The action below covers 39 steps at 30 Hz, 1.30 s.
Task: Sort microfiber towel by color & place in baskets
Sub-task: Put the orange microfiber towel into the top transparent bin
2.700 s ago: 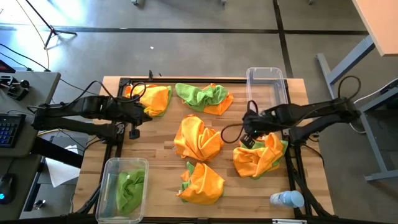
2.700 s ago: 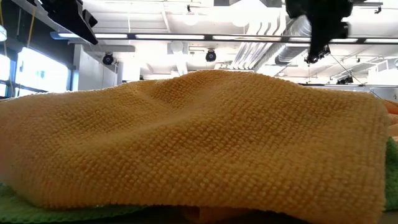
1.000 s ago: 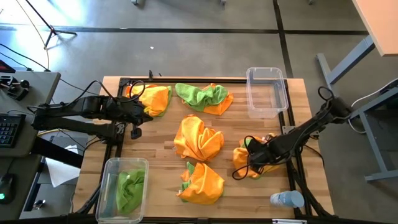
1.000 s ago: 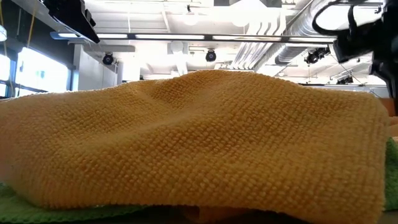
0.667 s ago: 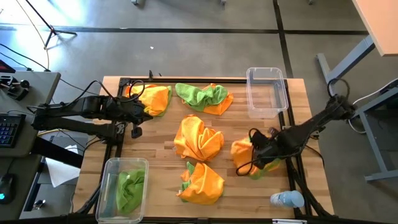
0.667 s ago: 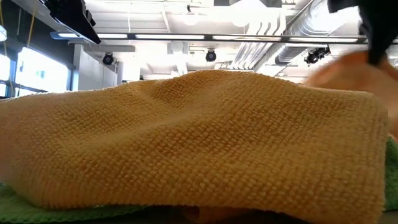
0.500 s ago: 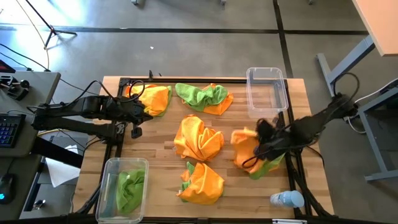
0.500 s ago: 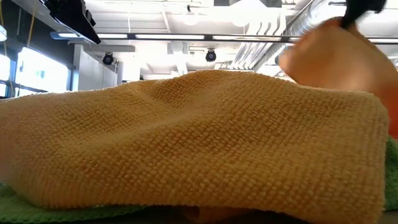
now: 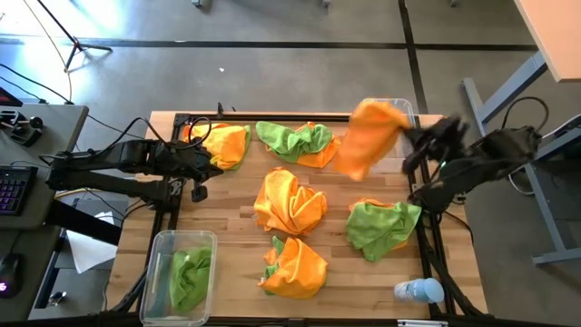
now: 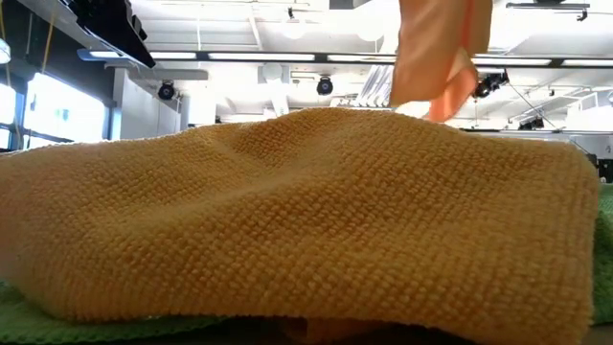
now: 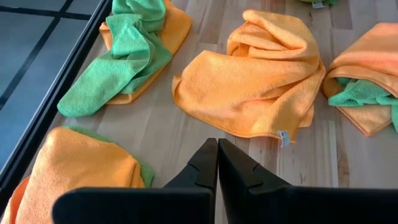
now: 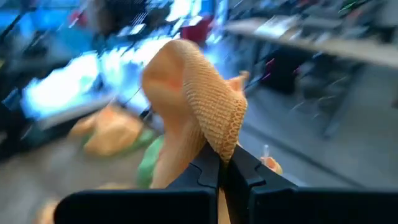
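High cam looked straight down on the whole bench [image 9: 245,195]. Low cam sat at bench-top level, nearly against an orange towel [image 10: 287,220], facing the room. Each wrist cam looked forward past its own tool. High and low both caught the lifted orange towel [image 9: 368,136].

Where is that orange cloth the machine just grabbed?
In the high view the orange towel hangs in the air from the right gripper, at the table's far right, beside the empty basket.
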### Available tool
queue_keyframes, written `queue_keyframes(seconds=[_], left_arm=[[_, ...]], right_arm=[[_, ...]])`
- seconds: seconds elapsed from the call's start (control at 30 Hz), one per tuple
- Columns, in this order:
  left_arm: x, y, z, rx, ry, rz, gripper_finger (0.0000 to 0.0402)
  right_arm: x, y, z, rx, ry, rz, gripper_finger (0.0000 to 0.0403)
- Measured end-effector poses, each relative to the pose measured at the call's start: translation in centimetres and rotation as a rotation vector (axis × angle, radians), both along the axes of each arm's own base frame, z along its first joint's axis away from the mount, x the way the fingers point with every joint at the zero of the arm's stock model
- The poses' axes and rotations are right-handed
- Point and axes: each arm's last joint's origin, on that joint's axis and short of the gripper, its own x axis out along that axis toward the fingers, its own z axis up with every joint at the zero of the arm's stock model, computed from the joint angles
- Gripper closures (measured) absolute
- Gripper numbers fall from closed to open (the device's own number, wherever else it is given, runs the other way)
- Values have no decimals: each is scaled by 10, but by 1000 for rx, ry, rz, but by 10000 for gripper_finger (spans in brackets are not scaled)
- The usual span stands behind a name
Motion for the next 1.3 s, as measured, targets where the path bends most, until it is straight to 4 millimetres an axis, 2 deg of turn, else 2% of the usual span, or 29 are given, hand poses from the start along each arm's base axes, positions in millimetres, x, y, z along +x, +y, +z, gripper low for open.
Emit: queue_keyframes(seconds=[0.17, 0.4, 0.77, 1.03, 1.3], left_arm=[[0, 0, 0, 6, 1, 4, 401], [0, 1, 0, 24, 3, 13, 401], [4, 1, 5, 29, -65, 11, 401], [8, 1, 10, 51, -124, -5, 401], [8, 1, 10, 49, -126, -3, 401]], right_arm=[[-22, -24, 11, -79, -52, -192, 403], [-36, -43, -3, -60, -14, -353, 403], [-23, -53, -31, -59, 122, -472, 403], [-21, -65, -25, -45, 61, -589, 403], [3, -88, -12, -27, -29, -663, 403]])
